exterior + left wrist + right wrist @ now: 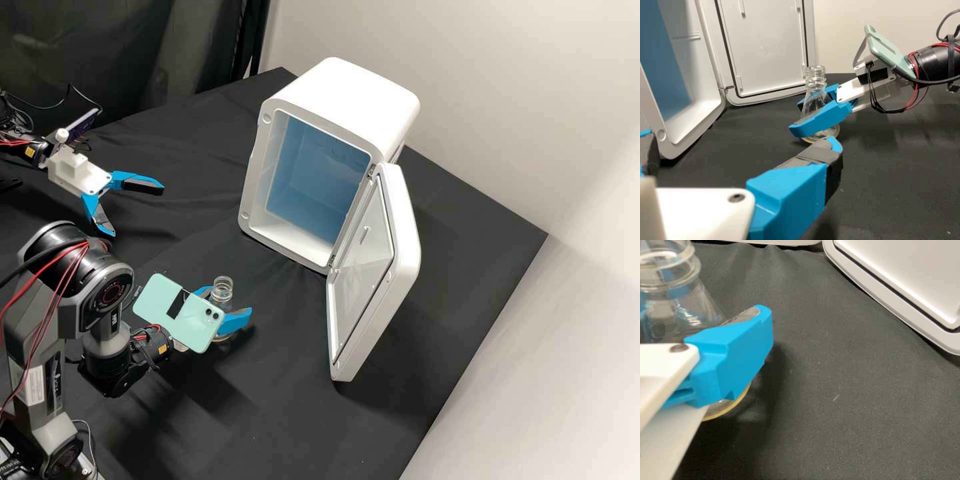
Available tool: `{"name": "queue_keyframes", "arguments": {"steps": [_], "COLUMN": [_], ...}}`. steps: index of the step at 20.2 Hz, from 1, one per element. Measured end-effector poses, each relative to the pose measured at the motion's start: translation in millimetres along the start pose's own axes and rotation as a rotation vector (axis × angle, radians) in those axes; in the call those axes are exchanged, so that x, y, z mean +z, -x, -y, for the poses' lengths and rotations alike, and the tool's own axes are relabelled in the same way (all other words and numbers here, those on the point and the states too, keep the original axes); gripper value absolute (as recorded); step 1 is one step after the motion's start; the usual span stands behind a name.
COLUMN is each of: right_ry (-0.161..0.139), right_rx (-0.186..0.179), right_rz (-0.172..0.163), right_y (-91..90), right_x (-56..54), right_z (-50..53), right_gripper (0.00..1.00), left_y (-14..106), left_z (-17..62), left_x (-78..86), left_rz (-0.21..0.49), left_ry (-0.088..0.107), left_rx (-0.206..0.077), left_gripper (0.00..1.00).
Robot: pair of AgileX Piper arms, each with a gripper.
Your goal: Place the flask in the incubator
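Observation:
A clear glass flask (223, 288) stands upright on the black bench in front of the white incubator (347, 100), whose door (380, 267) hangs wide open on a blue interior. My right gripper (225, 303) is shut on the flask, one blue finger (730, 355) pressed against the glass (675, 295) low on its body. In the left wrist view the flask (815, 97) sits between those fingers (820, 120), its base on the cloth. My left gripper (135, 210) hovers open and holds nothing, to the flask's far left, with one finger (790, 190) near the camera.
The open door (765, 45) stands just right of the flask and narrows the way to the incubator's cavity (670, 75). A mint-green phone (179, 312) rides on the right wrist. The bench edge runs along the right side; cables and equipment lie at far left.

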Motion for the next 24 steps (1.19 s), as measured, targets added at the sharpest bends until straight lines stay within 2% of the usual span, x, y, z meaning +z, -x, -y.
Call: {"name": "queue_keyframes", "arguments": {"steps": [12,15,17,21,24], "right_ry": [0.001,-0.028,-0.056,-0.112,-0.131], "right_rx": [-0.001,0.012,0.053,0.174,0.227], "right_rz": [-0.001,-0.014,-0.038,-0.084,-0.12], "right_y": [0.0,3.3,11.8,31.2,38.4], "right_x": [-0.2,0.6,0.2,-1.4,-5.3], "right_z": [0.2,-6.4,-16.4,-38.2,-47.6], "right_gripper": [0.0,0.0,0.0,0.0,0.0], "left_y": [0.0,0.0,0.0,0.0,0.0], "left_z": [0.0,0.0,0.0,0.0,0.0], "left_x": [0.0,0.0,0.0,0.0,0.0], "left_rz": [0.0,0.0,0.0,0.0,0.0], "left_ry": [0.0,0.0,0.0,0.0,0.0], "left_rx": [0.0,0.0,0.0,0.0,0.0], "left_gripper": [1.0,1.0,1.0,1.0,1.0]}}
